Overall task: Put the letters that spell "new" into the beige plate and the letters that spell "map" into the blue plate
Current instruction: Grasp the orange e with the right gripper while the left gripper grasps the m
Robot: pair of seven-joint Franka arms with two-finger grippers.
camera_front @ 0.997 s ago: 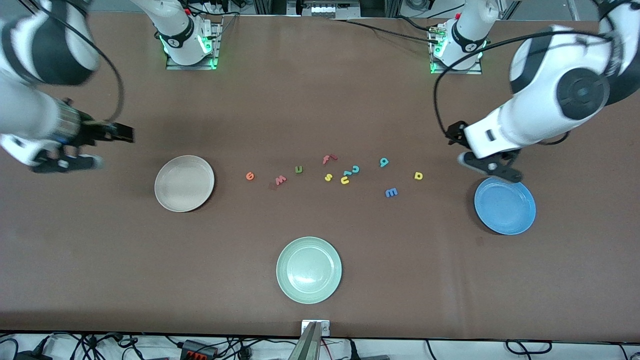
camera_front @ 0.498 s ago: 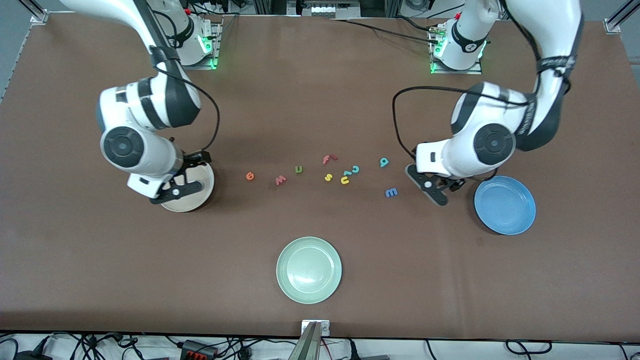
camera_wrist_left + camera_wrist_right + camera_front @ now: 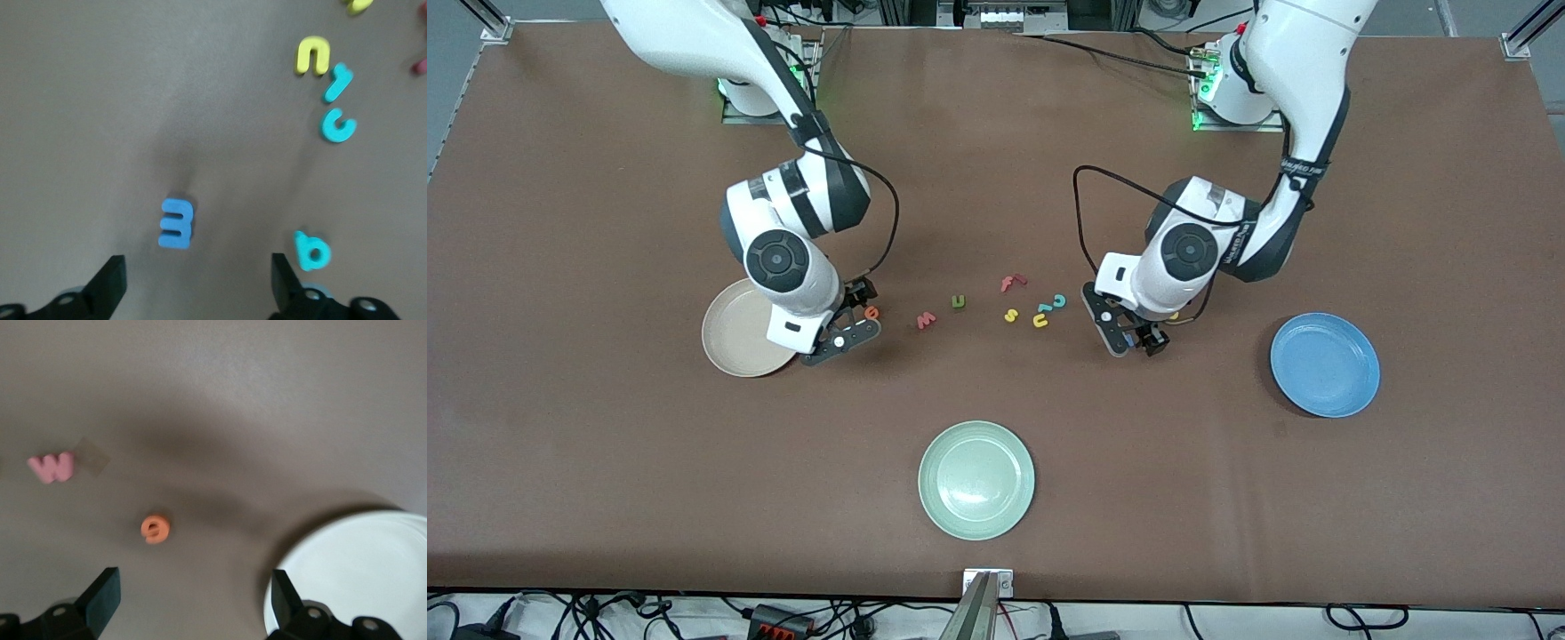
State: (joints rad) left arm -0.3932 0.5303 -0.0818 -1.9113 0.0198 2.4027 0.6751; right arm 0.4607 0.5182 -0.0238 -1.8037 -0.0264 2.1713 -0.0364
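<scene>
the left gripper (image 3: 193, 293) hangs with jaws spread over the small blue foam "m" (image 3: 177, 223) mid-tabletop. the right gripper (image 3: 190, 607), jaws spread too, hangs over the small orange foam "e" (image 3: 155, 529) beside the round beige plate (image 3: 353, 573).

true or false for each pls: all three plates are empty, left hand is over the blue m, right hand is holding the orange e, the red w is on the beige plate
1. The round beige plate, round blue plate and pale green plate hold no letters: true.
2. The left hand is open over the blue foam "m": true.
3. The right hand holds the orange foam "e": false, it is open and the letter lies on the table.
4. The dull-red foam "w" is on the beige plate: false, it lies on the brown table.
</scene>
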